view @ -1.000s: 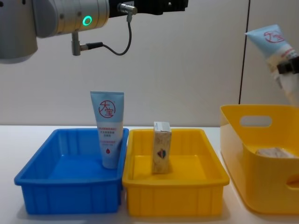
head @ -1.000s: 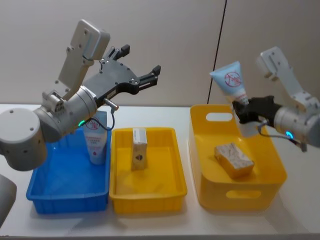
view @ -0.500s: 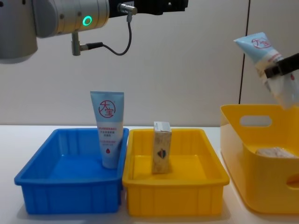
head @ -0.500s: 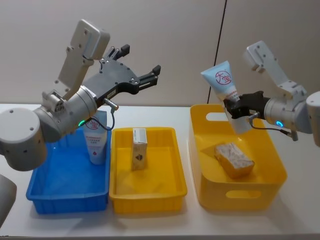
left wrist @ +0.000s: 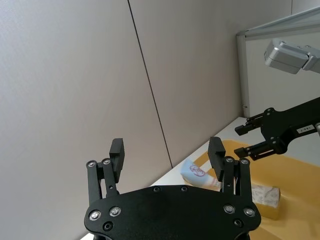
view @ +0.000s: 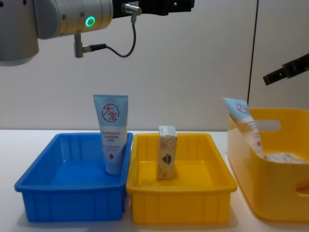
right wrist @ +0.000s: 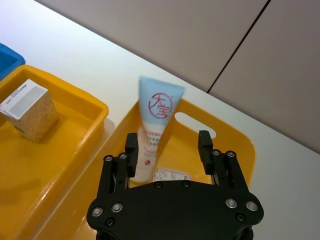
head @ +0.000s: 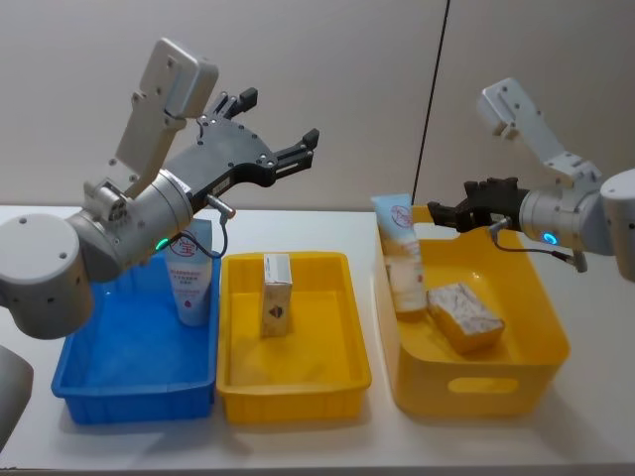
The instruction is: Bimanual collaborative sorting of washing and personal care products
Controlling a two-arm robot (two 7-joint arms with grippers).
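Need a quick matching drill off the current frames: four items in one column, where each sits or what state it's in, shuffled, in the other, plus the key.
Items
1. tube with clear print
2. upright cream box
3. blurred tube
4. right gripper

Places or states
A. open, above the tall yellow bin's back edge
B. standing in the blue tray
C. leaning in the tall yellow bin beside a lying box
D. standing in the low yellow tray

Pairs: 1-B, 2-D, 3-C, 4-A
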